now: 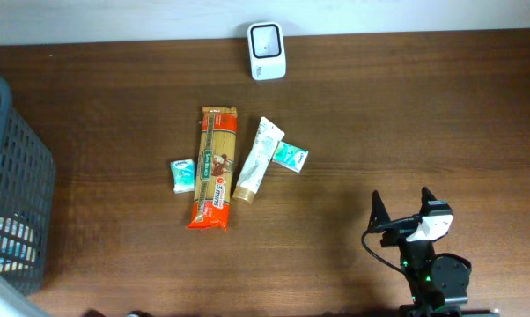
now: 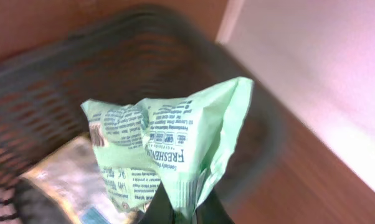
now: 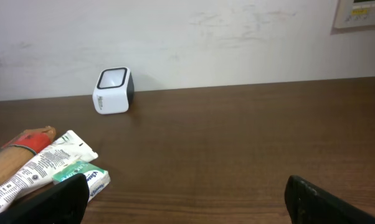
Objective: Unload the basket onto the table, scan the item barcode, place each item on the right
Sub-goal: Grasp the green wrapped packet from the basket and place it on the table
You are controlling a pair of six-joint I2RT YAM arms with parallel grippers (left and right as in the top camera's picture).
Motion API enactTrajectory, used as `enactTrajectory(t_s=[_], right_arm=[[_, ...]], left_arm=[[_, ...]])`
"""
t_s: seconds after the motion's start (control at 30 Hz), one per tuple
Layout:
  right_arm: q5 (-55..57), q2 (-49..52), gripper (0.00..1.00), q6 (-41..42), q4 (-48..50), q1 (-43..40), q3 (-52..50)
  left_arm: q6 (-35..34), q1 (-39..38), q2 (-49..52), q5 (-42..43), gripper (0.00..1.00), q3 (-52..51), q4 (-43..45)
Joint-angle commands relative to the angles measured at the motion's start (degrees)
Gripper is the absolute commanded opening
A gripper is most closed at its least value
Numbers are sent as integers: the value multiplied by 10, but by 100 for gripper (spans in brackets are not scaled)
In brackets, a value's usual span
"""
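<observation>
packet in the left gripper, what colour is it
Pale green packet, dark print; left wrist view.

Right arm (image 1: 441, 273): black, with rounded joint housings.
Wrist block (image 1: 436, 224): white casing with a dark top face.
Right fingers (image 1: 377, 210): two, matte black and flat, tapering to blunt points. In the wrist view they show as plain black slabs with squared corners.
Cable (image 1: 373, 243): one, thin and black, looped beside the wrist.
Lights (image 1: 428, 278): small green dots on the lower housing.
Left fingers (image 2: 157, 216): black, with only the tips visible.
</observation>
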Motion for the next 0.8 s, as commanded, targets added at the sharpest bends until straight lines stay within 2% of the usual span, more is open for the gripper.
enactTrajectory(t_s=[0.0,0.1,0.17,0.27,0.33,0.43,0.57,0.63,0.77], right_arm=[[-3,-3,99,2,-2,3,-3],[-3,-3,99,2,-2,3,-3],[-3,-3,99,2,-2,3,-3],[-3,-3,99,2,-2,3,-3],[-3,-3,99,2,-2,3,-3],[-3,-3,99,2,-2,3,-3],[-3,-3,99,2,-2,3,-3],[-3,-3,99,2,-2,3,-3],[-3,-3,99,2,-2,3,-3]], left_arm=[[31,-116,-26,40,0,3,-59],[89,-262,-5,40,0,-52,-101],[106,-329,19,-5,0,-125,-80],[106,-391,54,-42,0,-234,-8],[133,-412,82,-42,0,-310,63],[134,-415,127,-55,0,-389,146],[129,-415,174,-50,0,-440,223],[129,-419,190,-7,0,-443,229],[129,-461,195,139,0,-443,229]])
